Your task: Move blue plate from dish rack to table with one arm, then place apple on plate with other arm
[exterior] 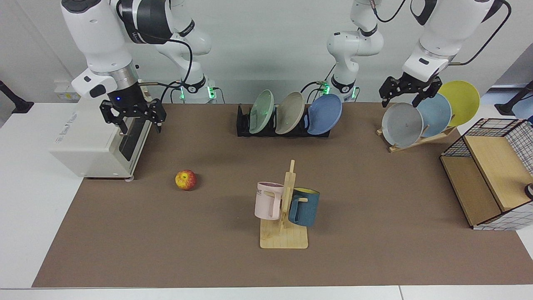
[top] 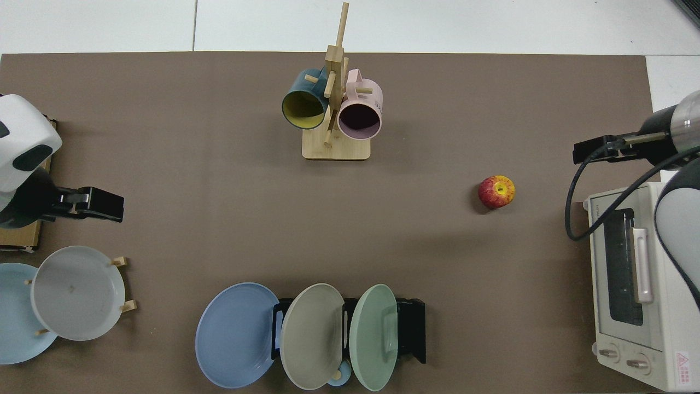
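Observation:
The blue plate (exterior: 325, 114) (top: 235, 335) stands on edge at the end of the black dish rack (exterior: 242, 125) (top: 414, 330), at the back of the table (exterior: 374, 187) (top: 191, 191). The apple (exterior: 185, 180) (top: 496, 191), red with yellow patches, lies alone on the brown mat. My left gripper (exterior: 403, 98) (top: 101, 203) hangs open and empty above the grey plate on the wooden stand, well to the side of the blue plate. My right gripper (exterior: 135, 124) (top: 593, 150) hangs open and empty by the toaster oven, behind the apple.
A beige plate (exterior: 290, 112) and a green plate (exterior: 261, 111) share the rack. A wooden stand (exterior: 416, 141) holds grey, pale blue and yellow plates. A mug tree (exterior: 285, 208) stands mid-table, a toaster oven (exterior: 95, 141) at one end, a wire-and-wood box (exterior: 491, 175) at the other.

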